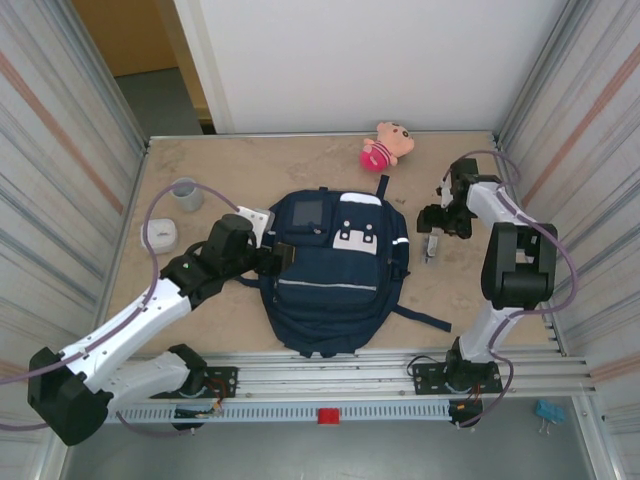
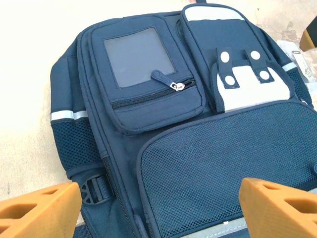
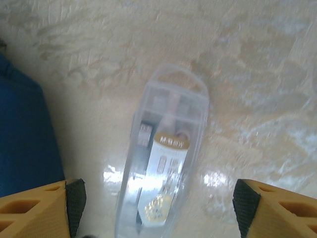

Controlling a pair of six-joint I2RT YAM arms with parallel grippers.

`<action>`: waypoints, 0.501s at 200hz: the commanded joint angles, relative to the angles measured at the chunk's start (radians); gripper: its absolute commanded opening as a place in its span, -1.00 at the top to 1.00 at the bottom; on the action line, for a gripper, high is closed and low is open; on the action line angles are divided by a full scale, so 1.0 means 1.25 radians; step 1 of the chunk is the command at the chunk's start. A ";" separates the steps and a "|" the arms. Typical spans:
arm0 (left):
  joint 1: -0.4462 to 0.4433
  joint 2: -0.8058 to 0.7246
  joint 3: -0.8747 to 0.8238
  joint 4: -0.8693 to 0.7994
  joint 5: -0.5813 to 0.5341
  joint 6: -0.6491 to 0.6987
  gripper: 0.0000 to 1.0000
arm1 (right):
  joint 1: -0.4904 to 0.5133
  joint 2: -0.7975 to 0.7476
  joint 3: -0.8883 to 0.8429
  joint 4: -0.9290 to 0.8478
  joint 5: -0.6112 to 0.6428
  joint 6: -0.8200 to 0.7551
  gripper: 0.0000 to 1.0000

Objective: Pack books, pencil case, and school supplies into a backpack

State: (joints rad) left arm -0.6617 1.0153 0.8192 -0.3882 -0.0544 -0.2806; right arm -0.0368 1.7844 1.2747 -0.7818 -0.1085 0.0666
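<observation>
The navy backpack (image 1: 335, 275) lies flat in the middle of the table, front side up and zipped, with its window pocket (image 2: 141, 52) and mesh panel (image 2: 223, 163) in the left wrist view. My left gripper (image 1: 278, 258) hovers over the bag's left side, its orange fingers (image 2: 39, 210) spread wide over the mesh with nothing between them. One of the school supplies, a slim clear case with silvery contents (image 3: 166, 163), lies on the table right of the bag (image 1: 432, 247). My right gripper (image 1: 436, 222) hangs open just above it, its fingertips (image 3: 277, 208) astride it without touching. The books and pencil case are out of view.
A pink-and-tan plush toy (image 1: 386, 145) lies at the back. A grey cup (image 1: 185, 193) and a white rounded box (image 1: 160, 235) stand at the left. A pale flat corner (image 1: 257, 217) pokes out behind my left wrist. Corrugated walls close in both sides.
</observation>
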 commanded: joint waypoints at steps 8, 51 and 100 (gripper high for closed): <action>-0.004 -0.018 0.023 0.007 -0.010 0.006 -0.66 | 0.003 0.008 -0.045 -0.041 -0.022 0.062 -0.57; -0.004 -0.019 0.012 0.018 -0.007 -0.001 -0.66 | 0.017 0.062 -0.029 -0.033 -0.020 0.061 -0.53; -0.004 -0.026 -0.001 0.022 0.002 0.036 -0.66 | 0.016 0.105 -0.018 0.009 0.030 0.058 -0.33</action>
State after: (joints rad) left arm -0.6617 1.0149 0.8192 -0.3878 -0.0536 -0.2787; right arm -0.0193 1.8828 1.2278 -0.7971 -0.1158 0.1261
